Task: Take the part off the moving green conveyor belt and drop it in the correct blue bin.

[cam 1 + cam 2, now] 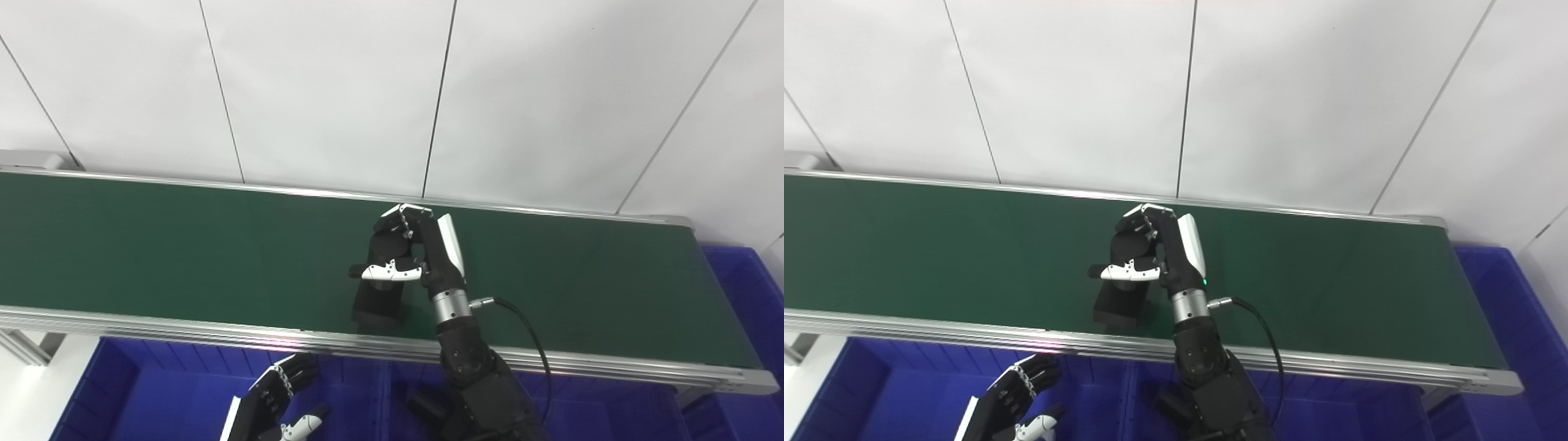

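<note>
The right hand has its fingers and thumb wrapped around a black block standing on the green belt. It looks stiff, light, smooth-sided; gripping mid-body seems wise. The left hand waits empty, fingers spread, over a blue bin.

Conveyor belt runs left to right, wall panels behind it, bins below its near edge and another bin past its right end. Part on belt mid-span, right hand around its top. Left hand over near-left bin.
</note>
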